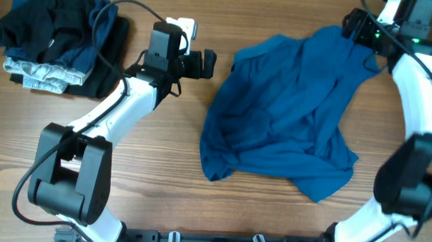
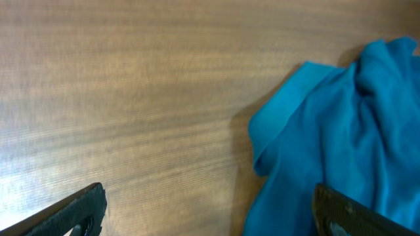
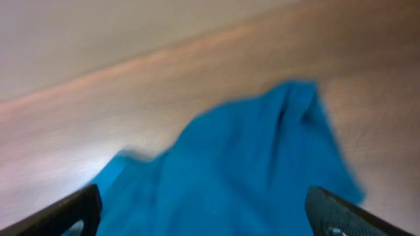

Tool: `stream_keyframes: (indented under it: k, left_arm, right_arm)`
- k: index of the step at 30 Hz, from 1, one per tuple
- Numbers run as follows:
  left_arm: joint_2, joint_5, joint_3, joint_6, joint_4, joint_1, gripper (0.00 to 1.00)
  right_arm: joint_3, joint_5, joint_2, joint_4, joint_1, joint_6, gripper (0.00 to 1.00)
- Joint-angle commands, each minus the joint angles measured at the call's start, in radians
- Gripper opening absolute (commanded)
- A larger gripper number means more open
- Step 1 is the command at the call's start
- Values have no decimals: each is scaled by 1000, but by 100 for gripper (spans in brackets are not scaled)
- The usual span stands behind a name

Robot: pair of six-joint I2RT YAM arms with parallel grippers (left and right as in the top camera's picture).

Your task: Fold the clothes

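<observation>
overhead alone shows the heap of dark clothes (image 1: 56, 36) well to the left of the left claw (image 1: 204, 64), and the whole crumpled blue shirt (image 1: 284, 110) spread between both claws. left wrist view adds its fingers (image 2: 79, 210) wide apart over bare wood, shirt edge just ahead; right wrist view is blurred, right claw (image 3: 202, 196) also spread, nothing clamped, shirt directly ahead. surface is a brown wood-grain table (image 1: 161, 155), with a pale blurred band (image 3: 98, 39) beyond its far edge

Overhead: bright, even, sharp. Left wrist: soft; blue shirt (image 2: 341, 118) cast a shadow leftward. Right wrist: motion-blurred; glare lay on table (image 3: 125, 147).
</observation>
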Motion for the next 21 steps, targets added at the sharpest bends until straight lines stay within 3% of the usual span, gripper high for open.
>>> stream_keyframes:
  k: [1,5,10,14,16,21]
  left_arm:
    - [22,20,56,72,33,1,100]
    - [90,41,128,124,24,1,100]
    - [215,97,231,155,-25,-13,100]
    - [227,104,274,198,-262,-50,99]
    - [200,104,277,196,-411,-58,93]
    - [100,210,277,137,-757,-63,68]
  right_arm:
    - [26,-140,-80,-171,2,11,100]
    - [26,-143,-85,-374,2,11,100]
    - [26,-143,-85,-478,2,11,100]
    - [26,-142,-85,-507,2,9,100]
    - [26,-131,-85,-511,2,8,100]
    - [26,-78,-85,-507,2,7,100]
